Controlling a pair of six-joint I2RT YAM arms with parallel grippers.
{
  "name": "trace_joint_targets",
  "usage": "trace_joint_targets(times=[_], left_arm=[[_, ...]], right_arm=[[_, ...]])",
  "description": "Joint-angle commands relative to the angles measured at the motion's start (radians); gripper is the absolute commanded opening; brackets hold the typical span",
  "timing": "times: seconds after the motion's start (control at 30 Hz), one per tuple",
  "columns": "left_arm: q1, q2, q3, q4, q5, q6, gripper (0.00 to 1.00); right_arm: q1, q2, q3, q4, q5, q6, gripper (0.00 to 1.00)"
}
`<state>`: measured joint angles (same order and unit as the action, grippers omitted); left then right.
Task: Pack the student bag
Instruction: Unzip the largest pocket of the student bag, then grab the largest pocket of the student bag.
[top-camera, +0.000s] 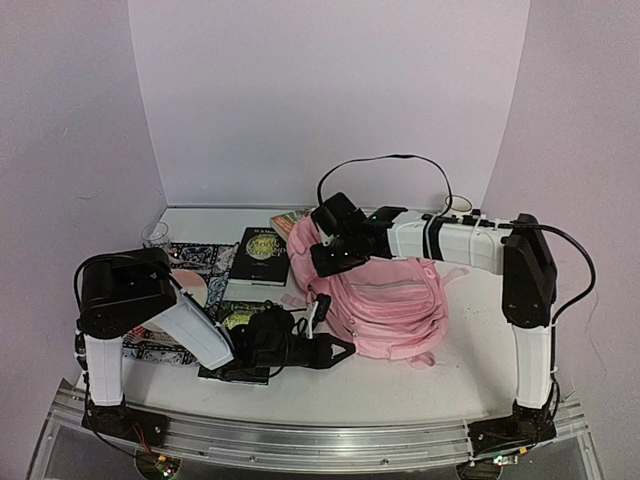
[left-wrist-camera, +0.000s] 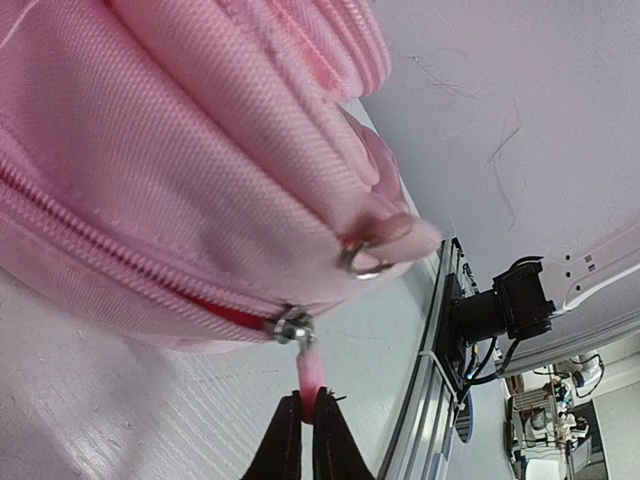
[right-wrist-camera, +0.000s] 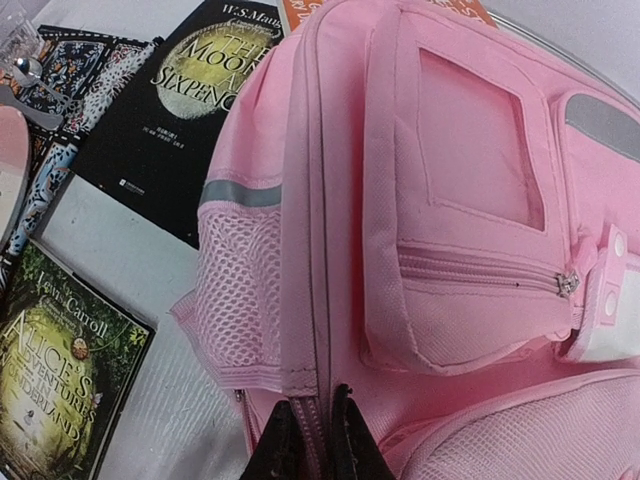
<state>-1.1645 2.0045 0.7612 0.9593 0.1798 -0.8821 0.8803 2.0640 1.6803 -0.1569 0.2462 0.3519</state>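
The white table (top-camera: 480, 345) holds everything. The student bag (top-camera: 385, 300) is the biggest thing on it. It lies in the middle, a bit to the right, with its front pockets facing up. Two books lie just left of it: a black book (right-wrist-camera: 170, 90) and an Alice book (right-wrist-camera: 60, 360).

The right gripper (right-wrist-camera: 312, 425) is clamped on a pink ridge of the bag, so it holds the bag in place. The left gripper (left-wrist-camera: 305, 420) is squeezed tight on the little pink zip tab (left-wrist-camera: 310, 375). The tab hangs from the silver zip slider (left-wrist-camera: 292, 325).

I think the step now is opening the zip so the books can go in. To do it well, the left arm should pull the tab along the line of the zip, not away from it, slow and even. The right arm should hold firm so the soft bag does not slide or bunch up. If the tab slips out, it should stop and pinch again.
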Motion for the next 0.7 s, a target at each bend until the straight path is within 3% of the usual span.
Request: trace_joint_targets(times=[0.0, 0.2, 0.4, 0.5, 0.67], left_arm=[[-0.004, -0.090, -0.033, -0.026, -0.039, 0.037, 0.16], [0.002, -0.161, -0.070, -0.126, -0.135, 0.047, 0.34], [0.014, -0.225, -0.095, -0.247, -0.226, 0.022, 0.48], [0.042, -0.223, -0.095, -0.262, -0.210, -0.029, 0.52], [0.059, -0.227, -0.071, -0.272, -0.204, -0.062, 0.56]], right_arm=[[-0.008, -0.098, -0.050, 0.105, -0.033, -0.027, 0.12], [-0.005, -0.258, -0.217, 0.102, -0.084, 0.020, 0.29], [0.027, -0.473, -0.439, 0.097, -0.081, 0.131, 0.54], [0.052, -0.571, -0.545, 0.100, -0.085, 0.191, 0.56], [0.128, -0.688, -0.714, 0.130, -0.083, 0.298, 0.51]])
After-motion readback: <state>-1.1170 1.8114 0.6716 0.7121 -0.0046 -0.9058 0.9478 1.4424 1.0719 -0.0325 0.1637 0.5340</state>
